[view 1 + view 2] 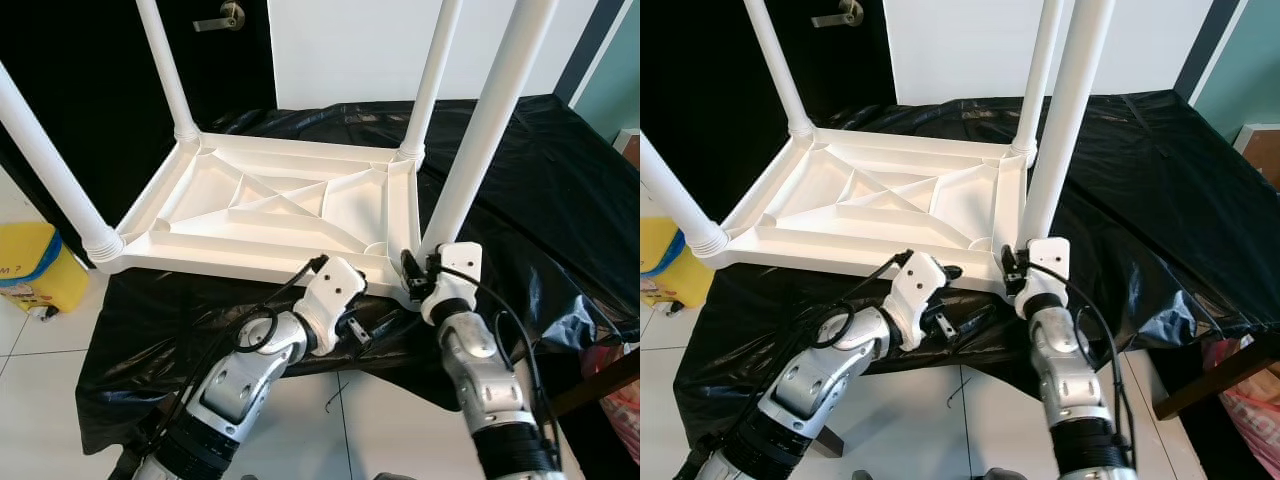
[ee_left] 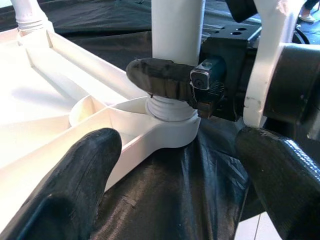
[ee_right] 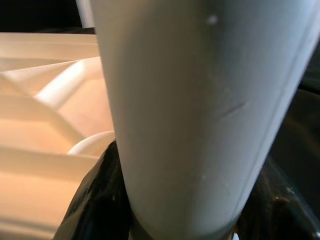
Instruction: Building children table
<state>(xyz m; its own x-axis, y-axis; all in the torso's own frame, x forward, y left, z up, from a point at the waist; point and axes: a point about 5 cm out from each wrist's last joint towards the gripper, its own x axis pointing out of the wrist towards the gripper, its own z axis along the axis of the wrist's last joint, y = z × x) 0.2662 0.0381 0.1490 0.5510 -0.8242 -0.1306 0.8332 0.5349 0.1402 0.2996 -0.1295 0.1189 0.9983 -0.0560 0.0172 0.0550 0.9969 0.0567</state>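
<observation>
A white plastic children's table (image 1: 270, 205) lies upside down on a surface covered with a black sheet (image 1: 560, 180), all its legs pointing up. My right gripper (image 1: 424, 268) is shut on the near-right leg (image 1: 490, 120) just above its threaded socket at the table's front corner; in the right wrist view that leg (image 3: 200, 100) sits between my black fingers (image 3: 95, 200). My left gripper (image 2: 175, 195) is open just in front of the same corner, at the table's front edge, with nothing between its fingers (image 2: 75, 190). One finger of the right gripper (image 2: 160, 80) is wrapped round the leg base.
A yellow container (image 1: 35, 265) stands on the white tiled floor at the left. Behind the table is a dark door with a metal handle (image 1: 225, 17). A pink bag (image 1: 620, 410) and a wooden piece are at the lower right.
</observation>
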